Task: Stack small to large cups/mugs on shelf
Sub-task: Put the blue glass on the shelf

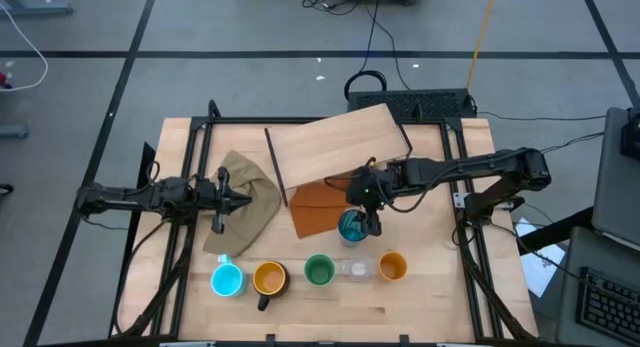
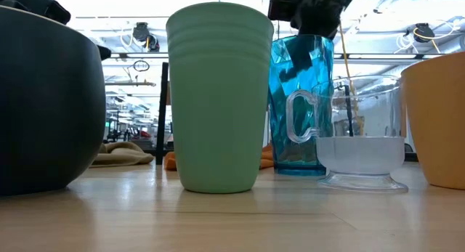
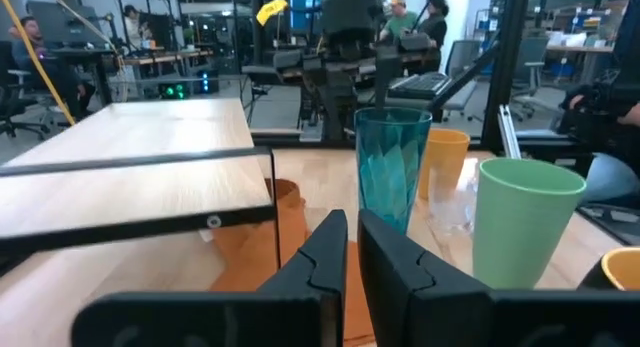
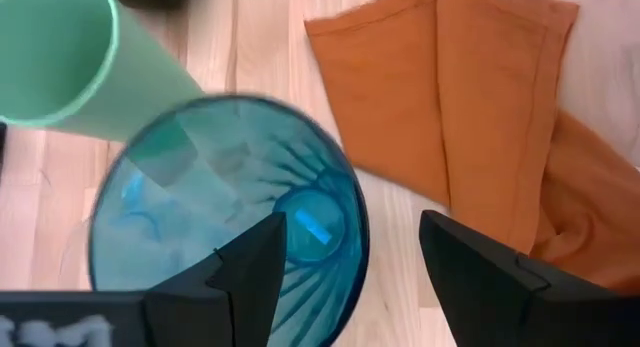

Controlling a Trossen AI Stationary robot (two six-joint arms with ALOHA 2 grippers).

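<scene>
Hovering half-open over the teal tumbler [image 4: 230, 217], the right hand [image 4: 345, 277] overlooks the wooden tabletop [image 1: 420, 287].

Both arms [image 1: 470, 172] dark, slender, jointed links. Left gripper [image 3: 348, 249]: two matte black fingers [image 3: 318, 255], angular, with stepped inner edges. Right gripper [image 4: 345, 272]: black wedge-shaped fingers [image 4: 250, 272], white lettering on housing

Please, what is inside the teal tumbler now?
One finger of the right gripper reaches inside the teal tumbler, the other stays outside its rim. Otherwise only its ribbed bottom shows; the part under the finger is covered.
</scene>
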